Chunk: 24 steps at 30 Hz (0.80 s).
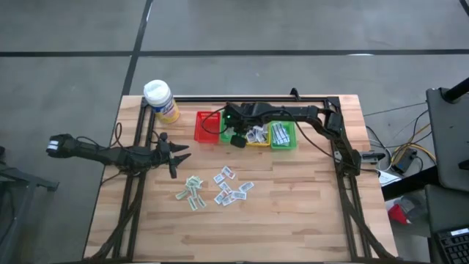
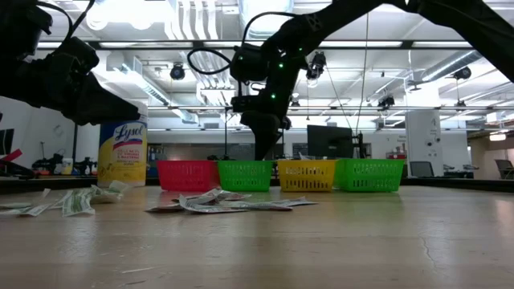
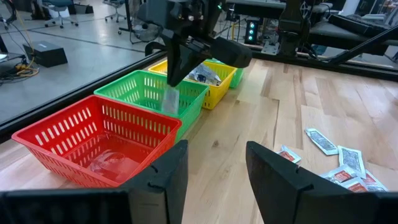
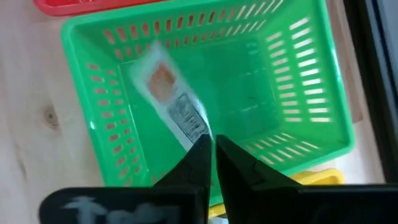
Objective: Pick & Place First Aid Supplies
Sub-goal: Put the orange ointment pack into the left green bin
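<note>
My right gripper (image 4: 210, 138) hangs over the green basket (image 4: 261, 93) that stands between the red basket (image 3: 93, 137) and the yellow one (image 3: 211, 74). Its fingers are all but together on a white packet with an orange mark (image 4: 171, 99). Several more first aid packets (image 1: 216, 187) lie flat and scattered on the wood at the table's middle. My left gripper (image 3: 214, 168) waits open at the table's left (image 1: 176, 152), level, pointing at the baskets, nothing between its fingers. My right gripper pinches the packet by one end (image 4: 198, 129) between its two fingertips. The fingers come from above, pointing steeply down. The packet hangs slanted below them (image 3: 169, 99), inside the green basket's opening; it looks blurred, and I cannot tell whether its lower end touches the basket.
A second green basket (image 1: 283, 136) with packets in it ends the row on the right; the yellow basket (image 1: 256, 136) also holds packets. A yellow bottle with a white cap (image 1: 161, 100) stands at the far left corner. Bare wood lies along the near edge.
</note>
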Motion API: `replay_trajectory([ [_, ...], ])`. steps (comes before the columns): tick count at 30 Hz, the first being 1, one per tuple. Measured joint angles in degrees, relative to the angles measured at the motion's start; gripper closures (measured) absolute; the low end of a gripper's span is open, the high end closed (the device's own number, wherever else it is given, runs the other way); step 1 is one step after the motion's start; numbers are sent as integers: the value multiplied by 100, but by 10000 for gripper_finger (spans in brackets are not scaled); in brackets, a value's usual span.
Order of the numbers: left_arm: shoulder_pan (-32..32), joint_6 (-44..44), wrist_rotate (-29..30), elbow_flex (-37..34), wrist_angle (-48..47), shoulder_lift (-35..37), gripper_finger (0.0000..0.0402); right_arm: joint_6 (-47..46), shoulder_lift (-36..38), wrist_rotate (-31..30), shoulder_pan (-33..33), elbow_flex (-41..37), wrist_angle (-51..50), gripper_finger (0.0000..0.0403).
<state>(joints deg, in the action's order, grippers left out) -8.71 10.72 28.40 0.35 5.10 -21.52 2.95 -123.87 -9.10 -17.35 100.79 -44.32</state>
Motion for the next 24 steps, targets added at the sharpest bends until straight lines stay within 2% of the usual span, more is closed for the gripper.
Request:
replay_trajectory([
  [7, 0, 0, -2, 1, 0, -2, 243, -29, 0, 33, -34, 0, 16, 324],
  [12, 0, 53, -2, -1, 5, -2, 243, -92, 45, 37, 14, 0, -3, 302],
  [18, 0, 372, -98, 0, 273, -2, 243, -255, 279, 77, 322, 2, -213, 300],
  [24, 0, 117, -707, 20, 872, 0, 243, -254, 522, 81, 815, 2, -421, 313],
])
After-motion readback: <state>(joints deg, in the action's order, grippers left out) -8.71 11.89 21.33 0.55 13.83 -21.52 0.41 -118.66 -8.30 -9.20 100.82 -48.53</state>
